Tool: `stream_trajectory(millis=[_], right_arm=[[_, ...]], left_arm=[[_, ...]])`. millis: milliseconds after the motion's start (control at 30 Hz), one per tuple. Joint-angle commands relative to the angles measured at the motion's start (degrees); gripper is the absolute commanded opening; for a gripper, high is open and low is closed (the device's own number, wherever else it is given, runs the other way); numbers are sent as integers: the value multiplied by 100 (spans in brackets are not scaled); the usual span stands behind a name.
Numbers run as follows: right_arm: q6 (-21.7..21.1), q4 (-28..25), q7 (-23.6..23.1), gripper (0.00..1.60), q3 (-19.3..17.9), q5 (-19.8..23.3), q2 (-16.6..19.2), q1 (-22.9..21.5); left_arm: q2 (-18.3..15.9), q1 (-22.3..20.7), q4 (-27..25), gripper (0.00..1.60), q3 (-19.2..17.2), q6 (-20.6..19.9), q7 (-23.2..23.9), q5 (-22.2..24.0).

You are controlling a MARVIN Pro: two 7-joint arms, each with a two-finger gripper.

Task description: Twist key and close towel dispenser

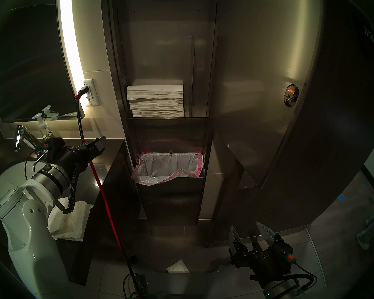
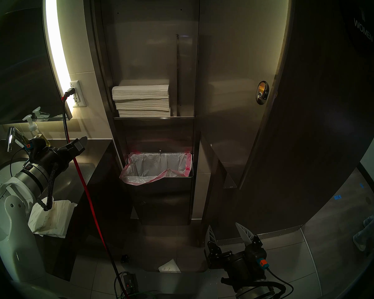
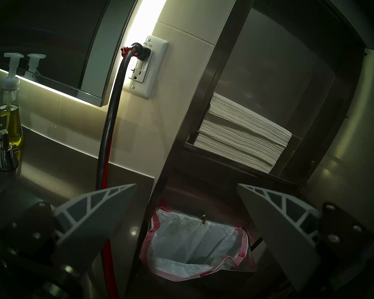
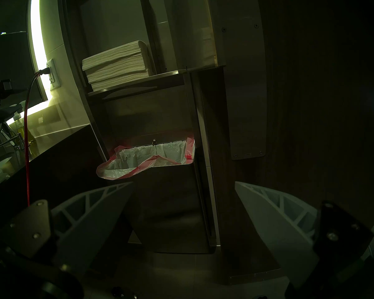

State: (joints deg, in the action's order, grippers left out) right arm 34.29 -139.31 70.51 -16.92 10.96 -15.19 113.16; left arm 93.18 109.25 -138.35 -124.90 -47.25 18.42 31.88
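Note:
The towel dispenser (image 1: 160, 44) is a tall steel cabinet standing open. Its long door (image 1: 257, 76) is swung out to the right, with an oval lock fitting (image 1: 290, 95) near its free edge. White folded towels (image 1: 156, 100) sit on the shelf. Below, the bin with the pink-rimmed liner (image 1: 166, 169) leans outward. A tiny brassy key (image 3: 203, 218) sticks up at the bin's back rim. My left gripper (image 1: 97, 144) is open over the counter, left of the cabinet. My right gripper (image 1: 246, 225) is open and empty, low by the door's bottom edge.
A red and black cord (image 1: 104, 195) runs from the wall outlet (image 1: 91, 92) down past the counter to the floor. A soap bottle (image 1: 44, 128), a faucet (image 1: 20, 136) and crumpled paper (image 1: 70, 221) are on the counter. A dark wooden door (image 1: 343, 119) stands behind the steel door.

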Motion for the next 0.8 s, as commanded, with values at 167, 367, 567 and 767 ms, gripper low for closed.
stream_trajectory(millis=[167, 367, 567, 767], right_arm=[[-1, -18, -9, 160, -15, -21, 0, 0], [-2, -18, -11, 160, -22, -21, -1, 6], [-2, -18, -13, 160, -29, -20, -1, 13], [-2, -18, -15, 160, -35, -20, -2, 19]], left_arm=[[-3, -6, -34, 160, 0, 1, 3, 3], [-3, -6, -34, 160, 0, 1, 3, 3], [-3, -6, -34, 160, 0, 1, 3, 2], [-3, -6, -34, 160, 0, 1, 3, 2]])
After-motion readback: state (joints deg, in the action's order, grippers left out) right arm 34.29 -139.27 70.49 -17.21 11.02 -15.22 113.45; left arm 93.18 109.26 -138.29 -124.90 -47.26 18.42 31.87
